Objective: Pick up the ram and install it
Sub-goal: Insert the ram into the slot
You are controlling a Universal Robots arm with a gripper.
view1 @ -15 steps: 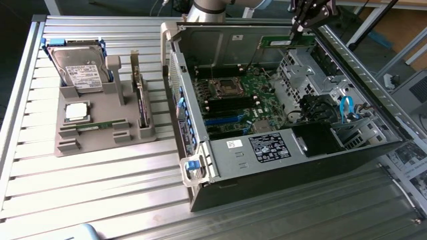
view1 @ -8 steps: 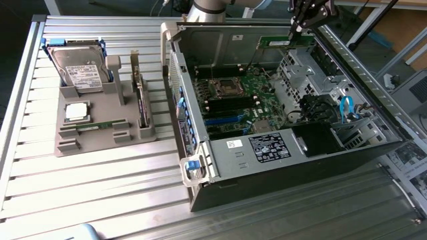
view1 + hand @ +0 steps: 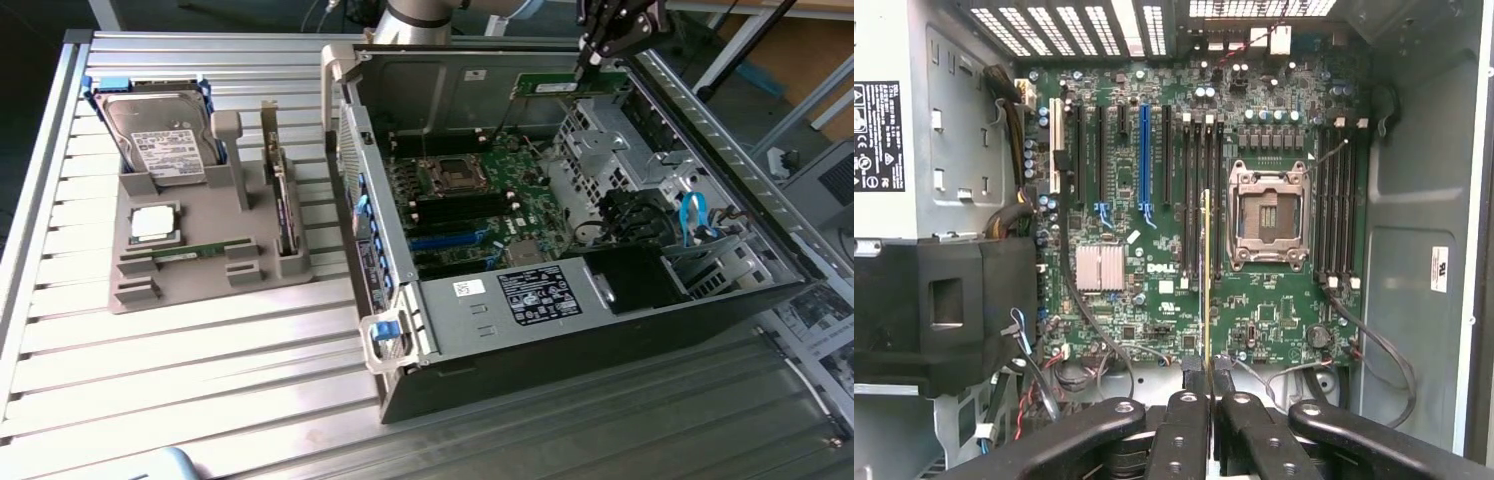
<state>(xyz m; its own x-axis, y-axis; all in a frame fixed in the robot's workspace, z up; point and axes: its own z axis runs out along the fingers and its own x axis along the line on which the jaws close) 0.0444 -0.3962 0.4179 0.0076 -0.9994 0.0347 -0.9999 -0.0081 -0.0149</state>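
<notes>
Case [image 3: 561, 300]: is lying open on the tabletop [image 3: 200, 380].
Motherboard [image 3: 1154, 250]: is facing the tool, memory slots looking empty.
Tool [image 3: 1209, 388]: is clamping on the ram.
Ram [image 3: 1206, 270]: is hanging edge-on above the slots, not yet seated.
Progress: picking is done; inserting is remaining.

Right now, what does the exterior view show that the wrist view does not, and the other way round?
Exterior view: the grey holder on the slatted table, carrying a hard drive, a processor chip and an expansion card.
Wrist view: the ram edge-on, in line with the long black slots beside the processor socket.
Both: the gripper shut on the ram, the motherboard and the open computer case.
</notes>
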